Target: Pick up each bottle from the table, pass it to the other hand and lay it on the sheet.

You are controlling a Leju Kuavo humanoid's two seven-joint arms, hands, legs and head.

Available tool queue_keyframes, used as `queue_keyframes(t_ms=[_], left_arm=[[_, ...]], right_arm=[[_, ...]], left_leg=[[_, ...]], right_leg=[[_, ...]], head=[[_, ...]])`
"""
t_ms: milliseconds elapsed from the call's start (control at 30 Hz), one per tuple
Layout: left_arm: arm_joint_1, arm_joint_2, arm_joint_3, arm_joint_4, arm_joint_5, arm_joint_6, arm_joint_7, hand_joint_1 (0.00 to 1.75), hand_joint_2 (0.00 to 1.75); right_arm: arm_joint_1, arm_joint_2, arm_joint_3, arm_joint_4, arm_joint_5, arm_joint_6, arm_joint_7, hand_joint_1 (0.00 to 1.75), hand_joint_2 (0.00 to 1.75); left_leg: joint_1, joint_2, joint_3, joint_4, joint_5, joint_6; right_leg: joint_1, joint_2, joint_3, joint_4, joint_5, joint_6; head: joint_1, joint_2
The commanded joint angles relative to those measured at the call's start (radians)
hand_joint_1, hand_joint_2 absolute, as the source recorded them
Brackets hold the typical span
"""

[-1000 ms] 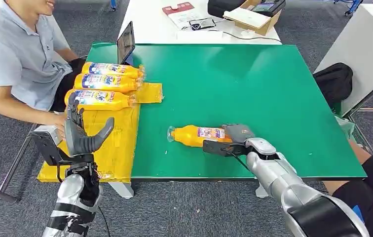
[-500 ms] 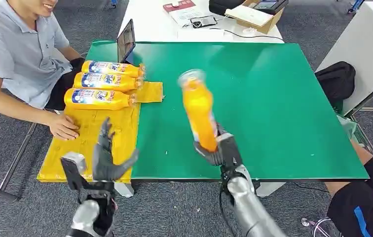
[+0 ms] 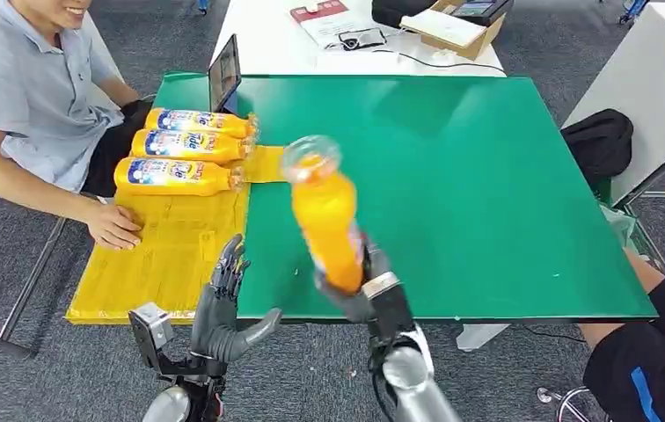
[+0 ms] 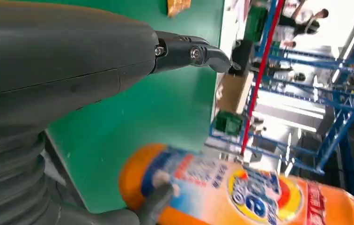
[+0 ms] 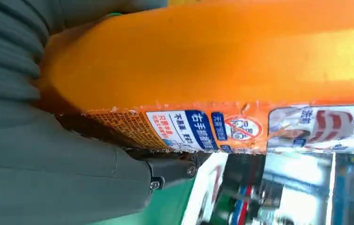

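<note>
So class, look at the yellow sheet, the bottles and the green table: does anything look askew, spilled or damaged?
Nothing stands out. Three orange plastic bottles lie neatly side by side on the yellow sheet; the right robot hand holds a fourth orange bottle aloft.

Right hand (image 3: 366, 290) grips the orange bottle (image 3: 324, 220) upright; left hand (image 3: 223, 312) beside the bottle, fingers spread, holding nothing

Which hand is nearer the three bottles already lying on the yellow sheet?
Left. The left hand is open above the table near the sheet; the right hand holds a bottle over the table.
</note>
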Motion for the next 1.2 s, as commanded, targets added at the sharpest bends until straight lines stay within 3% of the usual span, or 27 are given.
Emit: queue_keyframes(t_ms=[33,167,233,700,733,767,800,1000,1033,1067,1100,1200], left_arm=[[-0.028,0.01,-0.005,0.006,0.192,-0.108,0.076,0.0,1.75],[-0.034,0.008,-0.012,-0.003,0.252,-0.136,0.095,0.0,1.75],[-0.035,0.008,-0.012,-0.004,0.251,-0.136,0.095,0.0,1.75],[-0.066,0.037,0.003,-0.044,0.224,-0.107,0.093,0.05,1.75],[-0.067,0.042,0.001,-0.042,0.218,-0.109,0.096,0.98,1.75],[-0.067,0.042,0.001,-0.042,0.218,-0.109,0.096,1.61,1.75],[-0.066,0.045,0.005,-0.039,0.21,-0.11,0.096,1.75,1.75],[-0.075,0.039,0.054,-0.029,0.221,-0.097,0.097,1.75,1.75],[-0.078,0.037,0.063,-0.027,0.221,-0.093,0.097,1.75,1.75],[-0.078,0.035,0.071,-0.024,0.222,-0.09,0.099,1.75,1.75],[-0.076,0.033,0.081,-0.02,0.224,-0.086,0.105,1.75,1.75],[-0.071,0.035,0.079,-0.012,0.224,-0.092,0.114,1.75,1.75]], right_arm=[[-0.028,0.021,0.294,0.24,0.142,-0.024,-0.049,1.75,1.75],[-0.025,0.055,0.374,0.361,0.134,-0.055,-0.081,1.75,1.75],[-0.023,0.056,0.375,0.363,0.134,-0.057,-0.083,1.75,1.75],[-0.05,0.046,0.362,0.435,0.098,-0.025,-0.054,1.75,1.75],[-0.053,0.044,0.361,0.442,0.1,-0.018,-0.041,1.75,1.75],[-0.053,0.044,0.361,0.442,0.1,-0.018,-0.041,1.75,1.75],[-0.058,0.041,0.356,0.452,0.107,-0.011,-0.018,1.75,1.75],[-0.053,0.034,0.361,0.452,0.137,0.008,0.022,1.75,1.75],[-0.049,0.033,0.366,0.45,0.146,0.004,0.028,1.64,1.75],[-0.047,0.032,0.37,0.447,0.154,0.0,0.035,1.41,1.75],[-0.038,0.04,0.357,0.439,0.159,-0.038,0.037,0.0,1.75],[-0.038,0.047,0.348,0.431,0.162,-0.066,0.036,0.0,1.75]], left_leg=[[0.001,0.005,0.008,-0.001,-0.004,-0.001],[0.002,0.005,0.008,-0.002,-0.004,-0.002],[0.001,0.0,0.005,-0.001,-0.002,-0.001],[0.001,-0.002,0.005,0.0,-0.002,-0.002],[0.002,-0.001,0.007,0.0,-0.003,-0.002],[0.001,-0.001,0.005,-0.001,-0.002,-0.002],[0.001,-0.002,0.007,-0.001,-0.003,-0.002],[0.002,-0.001,0.005,0.0,-0.003,-0.001],[0.001,-0.001,0.004,-0.001,-0.001,-0.001],[0.001,-0.002,0.006,0.0,-0.003,-0.001],[0.001,-0.001,0.004,-0.001,-0.001,-0.001],[0.002,-0.002,0.006,0.0,-0.003,-0.002]], right_leg=[[0.001,0.006,0.007,-0.002,-0.002,-0.003],[0.002,0.004,0.006,-0.001,-0.002,-0.003],[0.001,0.0,0.004,-0.001,-0.002,-0.002],[0.001,-0.001,0.004,-0.001,-0.003,-0.003],[0.002,-0.001,0.006,-0.001,-0.004,-0.003],[0.001,-0.001,0.004,-0.001,-0.003,-0.003],[0.001,-0.001,0.006,-0.001,-0.004,-0.003],[0.002,-0.001,0.004,-0.001,-0.003,-0.002],[0.001,-0.001,0.002,-0.001,-0.002,-0.002],[0.001,-0.002,0.005,-0.001,-0.004,-0.003],[0.001,0.0,0.002,-0.001,-0.002,-0.002],[0.001,-0.001,0.005,-0.001,-0.004,-0.003]], head=[[0.0,0.0],[0.0,0.0],[0.0,0.0],[0.0,0.0],[0.0,0.0],[0.0,0.0],[0.0,0.0],[0.0,0.0],[0.0,0.0],[0.0,0.0],[0.0,0.0],[0.0,0.0]])
